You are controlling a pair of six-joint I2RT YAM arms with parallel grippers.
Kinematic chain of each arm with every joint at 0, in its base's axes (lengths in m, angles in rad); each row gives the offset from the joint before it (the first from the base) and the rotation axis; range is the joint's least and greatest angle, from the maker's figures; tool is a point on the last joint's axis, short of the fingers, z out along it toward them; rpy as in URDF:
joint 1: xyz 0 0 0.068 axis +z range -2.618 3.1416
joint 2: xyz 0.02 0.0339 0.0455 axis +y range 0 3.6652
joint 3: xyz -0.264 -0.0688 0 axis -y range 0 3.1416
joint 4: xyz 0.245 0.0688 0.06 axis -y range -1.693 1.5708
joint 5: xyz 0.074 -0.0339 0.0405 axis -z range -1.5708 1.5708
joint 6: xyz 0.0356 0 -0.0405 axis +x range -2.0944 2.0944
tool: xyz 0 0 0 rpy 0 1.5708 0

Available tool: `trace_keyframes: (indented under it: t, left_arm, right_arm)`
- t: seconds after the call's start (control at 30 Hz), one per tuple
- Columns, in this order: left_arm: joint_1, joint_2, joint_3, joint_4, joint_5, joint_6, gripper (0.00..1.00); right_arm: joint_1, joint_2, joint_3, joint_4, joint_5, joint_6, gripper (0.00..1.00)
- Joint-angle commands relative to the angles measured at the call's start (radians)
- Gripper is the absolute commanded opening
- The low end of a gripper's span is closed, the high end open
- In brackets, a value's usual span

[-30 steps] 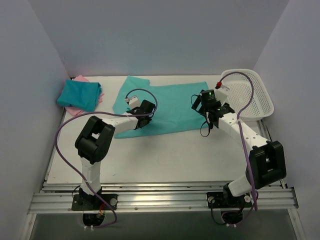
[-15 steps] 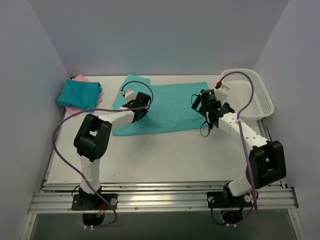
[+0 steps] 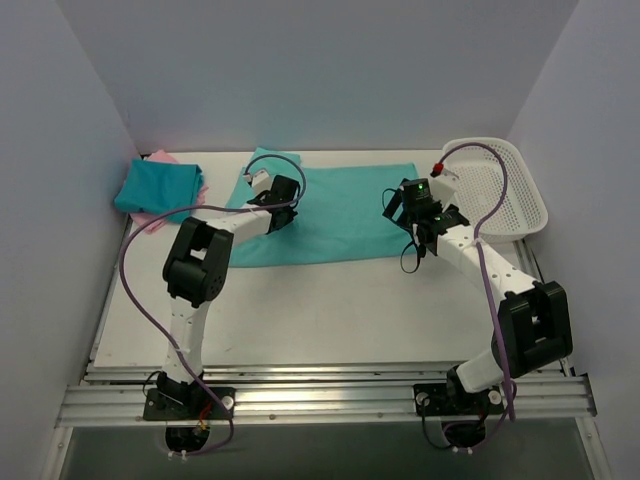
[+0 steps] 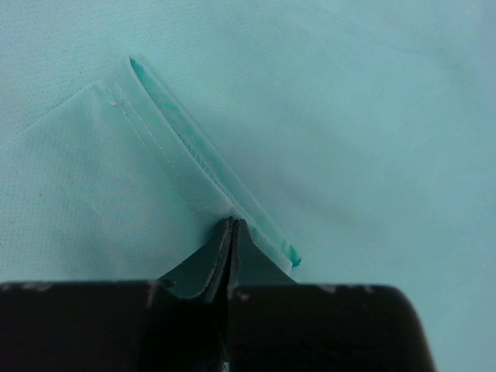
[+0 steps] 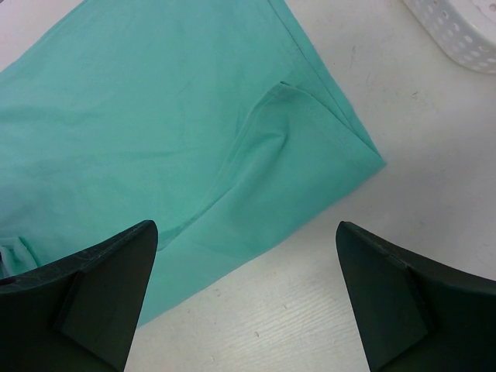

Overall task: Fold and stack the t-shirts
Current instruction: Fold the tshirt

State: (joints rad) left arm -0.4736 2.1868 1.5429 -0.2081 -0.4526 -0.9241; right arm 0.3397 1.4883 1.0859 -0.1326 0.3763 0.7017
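Note:
The light teal-green t-shirt [image 3: 340, 210] lies spread across the back middle of the table. My left gripper [image 3: 284, 193] is shut on a hemmed edge of it [image 4: 209, 174], near its left end, and holds that flap over the shirt's body. My right gripper [image 3: 412, 222] is open and empty, well above the table by the shirt's right front corner [image 5: 341, 147]. The darker teal-blue t-shirt [image 3: 158, 188] lies folded at the back left on the pink t-shirt [image 3: 152, 222], of which only edges show.
A white mesh basket [image 3: 500, 190] stands at the back right, and its rim shows in the right wrist view [image 5: 457, 31]. Grey walls close in the left, back and right. Cables loop over both arms.
My left gripper has carried the shirt's left front edge back and slightly left, folding it over the shirt. The right arm has not moved.

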Motion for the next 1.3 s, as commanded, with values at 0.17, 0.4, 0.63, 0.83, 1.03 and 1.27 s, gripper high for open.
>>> trace_keyframes:
  t: [0.17, 0.4, 0.63, 0.83, 1.03, 1.27]
  left_arm:
    - [0.023, -0.036, 0.007, 0.039, 0.068, 0.057, 0.03]
    - [0.058, -0.234, 0.032, 0.029, 0.156, 0.157, 0.56]
    - [0.156, -0.252, 0.420, -0.312, 0.169, 0.272, 1.00]
    - [0.174, -0.430, 0.187, 0.083, 0.305, 0.626, 0.94]
    - [0.404, -0.192, 0.285, 0.005, 0.638, 0.507, 0.94]
    - [0.518, 0.191, 0.746, -0.140, 0.754, 0.403, 0.94]
  right_arm:
    - [-0.007, 0.006, -0.014, 0.007, 0.019, -0.011, 0.95]
    - [-0.004, 0.001, -0.038, 0.048, 0.001, -0.022, 0.95]
    - [0.010, -0.078, -0.122, 0.215, 0.013, -0.021, 0.99]
    - [0.025, -0.103, -0.233, 0.422, -0.052, 0.016, 1.00]
    - [0.028, 0.004, -0.119, 0.351, -0.077, -0.001, 0.97]
    - [0.027, -0.025, -0.084, 0.337, -0.088, -0.073, 0.93]
